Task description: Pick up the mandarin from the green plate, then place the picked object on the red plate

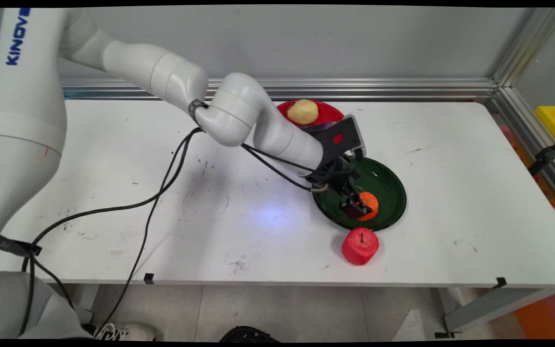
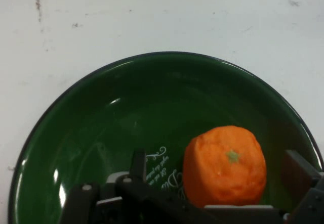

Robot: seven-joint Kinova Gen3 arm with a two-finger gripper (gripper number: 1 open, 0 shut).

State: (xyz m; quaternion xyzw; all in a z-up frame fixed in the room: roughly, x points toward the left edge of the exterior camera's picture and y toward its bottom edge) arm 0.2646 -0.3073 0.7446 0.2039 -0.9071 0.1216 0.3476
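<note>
Sitting inside the glossy dark green round plate (image 1: pixel 389 193), right of the frame's centre, is a round orange fruit (image 1: pixel 370 203) with a small green stem dimple. The black two-finger gripper (image 1: pixel 358 208) reaches down over it, fingers (image 2: pixel 298 171) spread apart with the orange between them; whether they press it I cannot tell. Just below the plate on the white tabletop (image 1: pixel 451 193) stands a red apple (image 1: pixel 360 246). Further up, a yellowish potato-like lump (image 1: pixel 302 111) rests on a red plate (image 1: pixel 328 113).
</note>
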